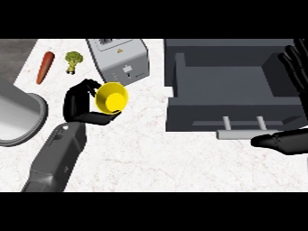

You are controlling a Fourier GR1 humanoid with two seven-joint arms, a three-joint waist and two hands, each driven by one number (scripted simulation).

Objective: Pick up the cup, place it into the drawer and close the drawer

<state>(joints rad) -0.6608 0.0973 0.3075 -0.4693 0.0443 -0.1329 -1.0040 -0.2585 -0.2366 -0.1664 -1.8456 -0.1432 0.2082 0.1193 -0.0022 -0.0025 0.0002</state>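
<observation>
Viewing from the head: left hand point(81, 104) is clasping the yellow cup point(111, 97), fingers curling round its far side, thumb under its rim. Cup is tilting, mouth towards the camera, over the bench point(156, 158) near the toaster point(119, 57), left of the drawer point(236, 90). Whether it is lifted off the surface: cannot tell. Drawer is standing open, handle point(244, 134) facing the robot. Right hand point(306, 76) is resting at the view's right edge, fingers straight and upward, holding nothing.

Judgement: pick-up step is in hand. Next move is calling for carrying the cup rightwards over the drawer's left wall, lowering it inside, releasing; closing comes after.
</observation>
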